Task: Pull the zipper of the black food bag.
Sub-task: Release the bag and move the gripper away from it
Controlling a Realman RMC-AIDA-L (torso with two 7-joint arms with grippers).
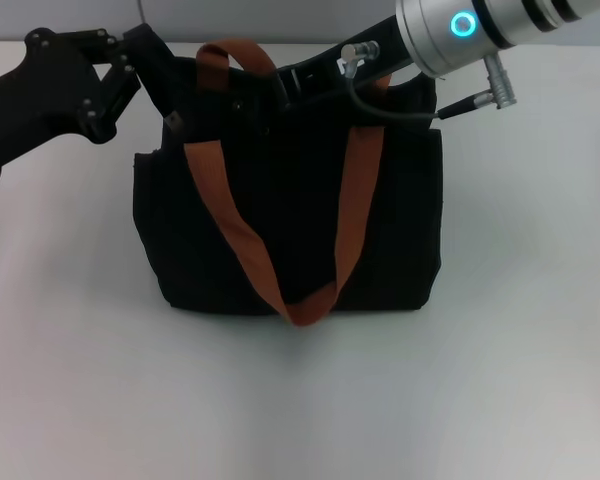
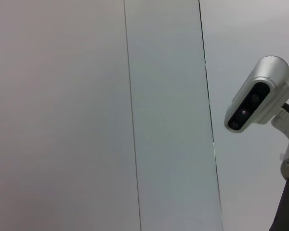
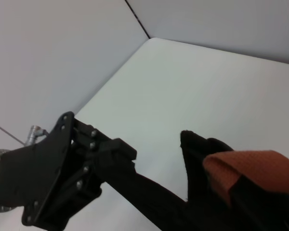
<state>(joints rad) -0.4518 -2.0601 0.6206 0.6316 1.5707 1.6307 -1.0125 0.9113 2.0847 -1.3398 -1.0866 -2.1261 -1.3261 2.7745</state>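
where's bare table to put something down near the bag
Free: the wide white table in front of the black bag, plus strips to either side of it. Crowded: the bag's top edge, where the left pincer meets the left corner and the right arm reaches over by the orange straps.

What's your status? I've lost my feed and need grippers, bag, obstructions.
Left gripper at black food bag top-left corner. Right gripper buried at top edge. Zipper unseen. Orange strap draped down the front.
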